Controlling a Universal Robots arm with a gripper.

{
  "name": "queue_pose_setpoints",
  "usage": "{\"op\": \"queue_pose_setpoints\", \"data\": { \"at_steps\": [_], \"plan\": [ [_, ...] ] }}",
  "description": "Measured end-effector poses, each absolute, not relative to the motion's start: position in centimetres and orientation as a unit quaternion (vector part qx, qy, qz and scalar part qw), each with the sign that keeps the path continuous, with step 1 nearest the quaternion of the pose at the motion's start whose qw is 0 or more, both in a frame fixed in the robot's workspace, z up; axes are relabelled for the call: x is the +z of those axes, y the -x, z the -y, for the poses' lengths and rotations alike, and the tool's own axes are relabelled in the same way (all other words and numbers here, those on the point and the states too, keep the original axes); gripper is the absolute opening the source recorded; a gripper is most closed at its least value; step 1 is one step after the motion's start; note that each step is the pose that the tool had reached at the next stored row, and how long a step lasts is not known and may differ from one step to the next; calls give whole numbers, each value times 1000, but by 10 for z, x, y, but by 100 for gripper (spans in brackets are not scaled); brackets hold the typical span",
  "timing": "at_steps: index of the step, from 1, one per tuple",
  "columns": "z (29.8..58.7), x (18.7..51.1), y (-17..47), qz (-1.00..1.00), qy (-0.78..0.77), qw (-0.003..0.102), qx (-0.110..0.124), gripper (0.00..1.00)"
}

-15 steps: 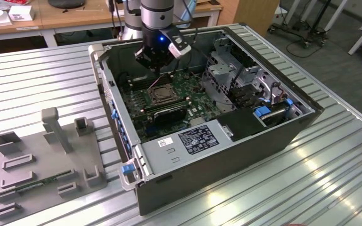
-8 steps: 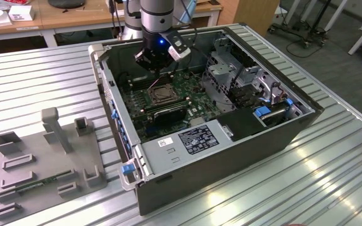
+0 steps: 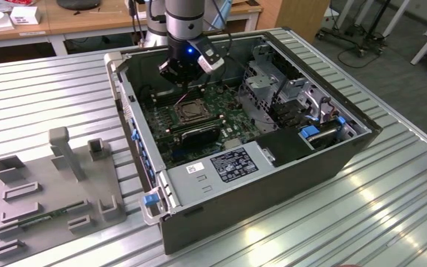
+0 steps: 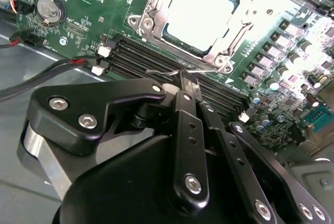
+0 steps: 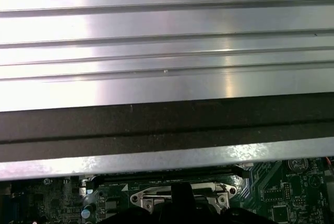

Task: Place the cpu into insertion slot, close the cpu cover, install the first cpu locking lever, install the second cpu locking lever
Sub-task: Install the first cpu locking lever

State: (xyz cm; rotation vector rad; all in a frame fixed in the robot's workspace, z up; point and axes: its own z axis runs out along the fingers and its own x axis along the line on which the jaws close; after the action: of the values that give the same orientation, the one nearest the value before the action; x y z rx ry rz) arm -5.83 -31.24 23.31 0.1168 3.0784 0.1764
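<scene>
The gripper (image 4: 183, 80) hangs low inside the open case (image 3: 347, 150), just over the board (image 3: 224, 119) and beside the slot (image 3: 189, 111). In the second wrist view its fingers (image 4: 187, 130) stand close together with a thin wire lever (image 4: 167, 71) lying across their tips, but I cannot tell whether they pinch it or only touch it. The slot (image 4: 195, 18) sits just beyond the tips, past the dark memory slots (image 4: 156, 59). The cpu (image 4: 195, 12) appears already seated there, a pale glaring square, and the cover (image 4: 151, 10) seems to lie down around it as a silvery frame. The lever looks like springy steel wire: light, stiff along its length, likely to snap back if let slip, and smooth enough to slide between flat pads; the bent end near the tips looks the best place to hold it. The cpu and the pins under it are fragile, so any pressing probably belongs on the frame, not the chip. Room is tight: the case wall (image 5: 167, 125) stands close beside the slot in the first wrist view, the memory slots lie under the fingers, and cables (image 4: 47, 67) run near the board's edge.
</scene>
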Motion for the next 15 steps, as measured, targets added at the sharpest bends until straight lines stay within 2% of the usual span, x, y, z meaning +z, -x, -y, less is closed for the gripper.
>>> {"op": "queue_pose_setpoints", "data": {
  "at_steps": [7, 15],
  "plan": [
    [312, 232, 60, -996, -38, 32, 74, 11],
    [312, 226, 63, -995, -38, 34, 81, 11]
  ]
}}
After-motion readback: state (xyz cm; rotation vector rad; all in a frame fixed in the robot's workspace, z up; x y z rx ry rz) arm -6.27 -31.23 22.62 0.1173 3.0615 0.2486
